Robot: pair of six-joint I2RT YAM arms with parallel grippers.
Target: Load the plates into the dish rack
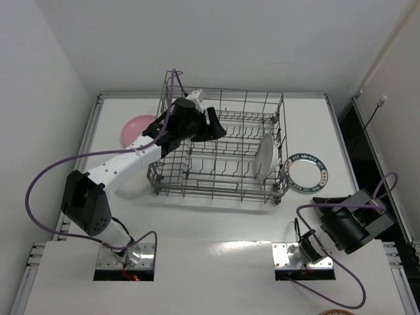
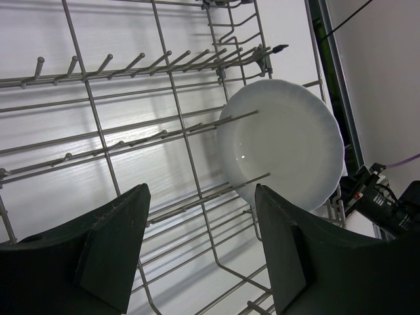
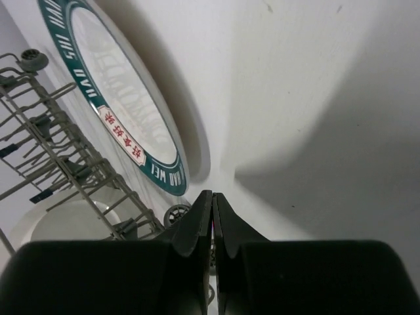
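White round plate (image 2: 295, 151) sits racked; left jaws, apart above grey wire dish rack (image 1: 216, 189), clear of tines (image 2: 233, 118), right jaws together.

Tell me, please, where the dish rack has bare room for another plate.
In the dish rack, the tine rows from its left wall to the white plate stand bare, under the open left tool. Its right end is crowded: the white plate stands there, and the teal-rimmed plate lies outside.

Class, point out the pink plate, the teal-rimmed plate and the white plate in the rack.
pink plate (image 1: 135, 127): top view, its bare face.
teal-rimmed plate (image 1: 307, 172): top view, its white centre.
white plate (image 2: 282, 141): left wrist view, its centre.
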